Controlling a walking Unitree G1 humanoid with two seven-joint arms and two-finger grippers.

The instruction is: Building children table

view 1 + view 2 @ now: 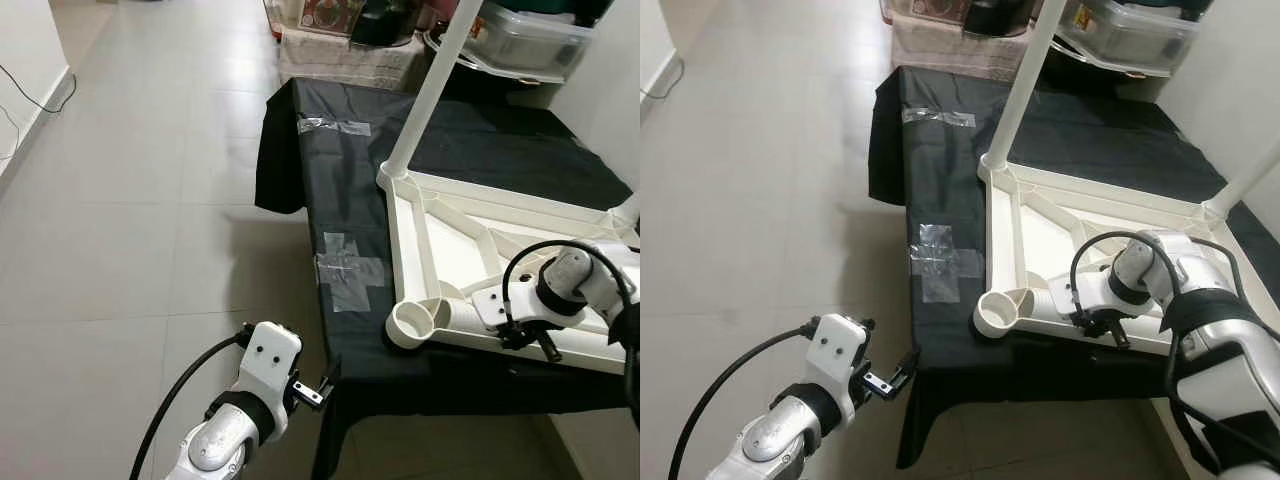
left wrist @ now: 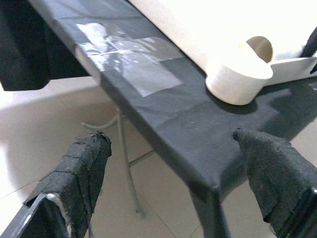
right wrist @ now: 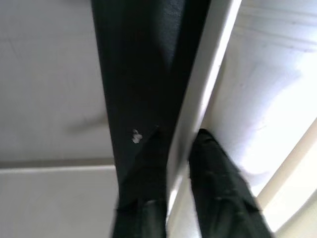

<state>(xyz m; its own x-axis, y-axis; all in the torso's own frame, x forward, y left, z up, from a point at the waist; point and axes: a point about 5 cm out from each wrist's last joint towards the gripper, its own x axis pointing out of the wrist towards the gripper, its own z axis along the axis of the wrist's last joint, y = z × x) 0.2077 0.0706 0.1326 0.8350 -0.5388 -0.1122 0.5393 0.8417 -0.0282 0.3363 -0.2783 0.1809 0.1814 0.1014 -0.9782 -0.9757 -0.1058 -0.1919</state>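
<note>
We see the upturned white children's tabletop on the black-draped table, near its front edge. The right claw pinches its near rim; the left claw hangs open, empty. A sideways tug could drag it off. Legs fitted: two; empty socket: one.

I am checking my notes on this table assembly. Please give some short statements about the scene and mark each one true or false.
1. The white table top lies upside down on the black cloth. True.
2. The near corner socket already holds a leg. False: it is empty.
3. The right pincer grips the table top's near edge. True.
4. The left pincer holds a white leg. False: it is open and holds nothing.
5. Clear tape is stuck on the cloth. True.
</note>
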